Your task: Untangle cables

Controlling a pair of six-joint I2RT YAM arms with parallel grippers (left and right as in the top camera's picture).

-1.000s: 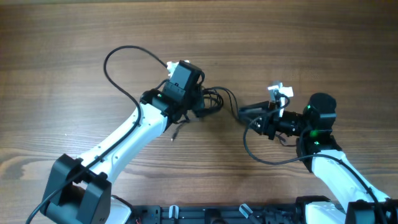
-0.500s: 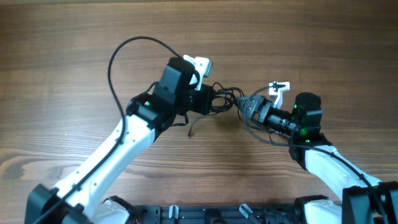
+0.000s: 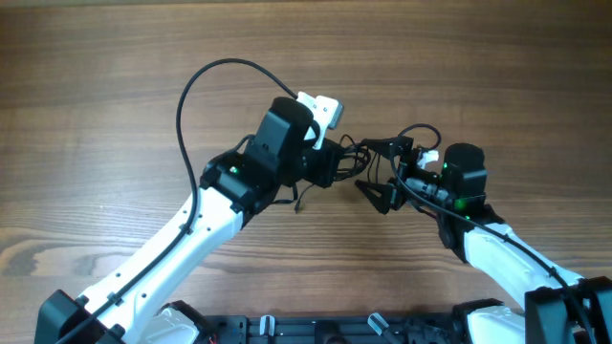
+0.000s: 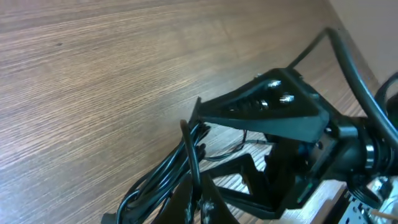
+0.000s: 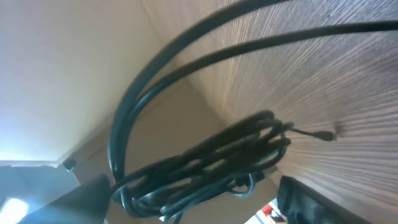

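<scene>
1. The left claw (image 3: 333, 164) is clamping shut on the cables (image 3: 352, 151), pinning the bundle at the middle of the table (image 3: 115, 76), between the 2 arms.
2. The right claw (image 3: 367, 164) is standing wide open and gripping nothing. Its 2 fingers (image 4: 267, 109) are reaching toward 9 o'clock, 1 on each side of the bundle's free end.
3. Here is the relation that matters: from above, the bundle is lying at 9 o'clock from the right claw, right at its fingertips. Its long axis is running roughly 9 to 3, along the line joining the 2 claws, so the free end is pointing into the open jaws.
4. The left arm is acting as the anchor on the 9 o'clock side. The right arm is the free one and the nearer to the loose end, so I am judging that the next grab falls to it: closing on the bundle and taking it over as the left claw lets go.
5. The right wrist view is showing a tight, many-looped coil with 1 thin plug end poking out. Which strand is sitting between the jaws, I cannot tell.
</scene>
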